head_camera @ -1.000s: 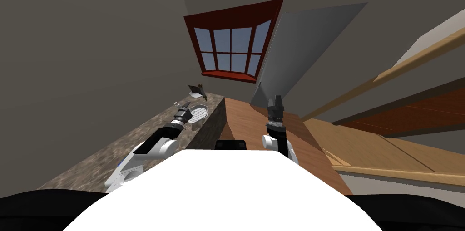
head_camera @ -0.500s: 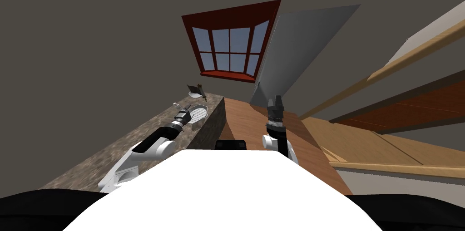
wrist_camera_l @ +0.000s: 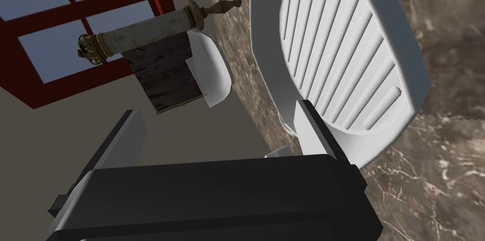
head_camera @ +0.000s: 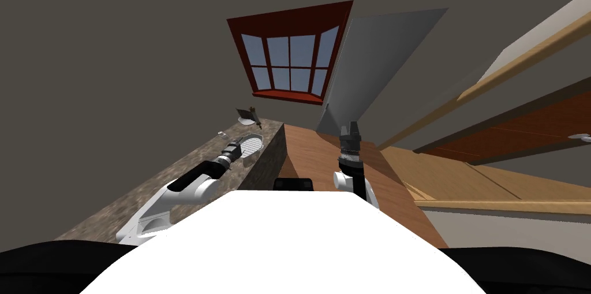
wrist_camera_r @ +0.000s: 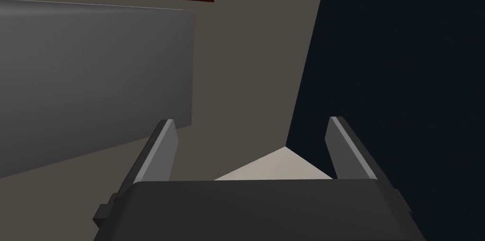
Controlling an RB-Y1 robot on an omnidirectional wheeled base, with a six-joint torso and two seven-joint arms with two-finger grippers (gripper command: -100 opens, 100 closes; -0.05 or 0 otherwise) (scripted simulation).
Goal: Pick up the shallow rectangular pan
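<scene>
The shallow pan (wrist_camera_l: 341, 58) is white, with rounded corners and a ribbed bottom, and it lies flat on a brown marbled counter (wrist_camera_l: 440, 167). In the head view the pan (head_camera: 254, 144) sits near the counter's far end. My left gripper (wrist_camera_l: 218, 138) is open at the pan's near end. One finger (wrist_camera_l: 312, 131) stands over the near rim and the other (wrist_camera_l: 123, 143) is outside the pan, so the rim lies between them. Nothing is held. My right gripper (head_camera: 350, 130) is raised to the right of the counter, with its fingers (wrist_camera_r: 158, 150) open and empty.
Past the pan stand a dark wooden stand with a pale roller (wrist_camera_l: 151, 58) and a small white dish (wrist_camera_l: 213, 70), close to the wall under a red-framed window (head_camera: 288, 62). The counter (head_camera: 173, 178) drops off on its right side to a wooden floor (head_camera: 329, 155).
My left arm has barely moved; the gripper was already at the pan. The head camera has turned slightly. The right arm is unmoved.
</scene>
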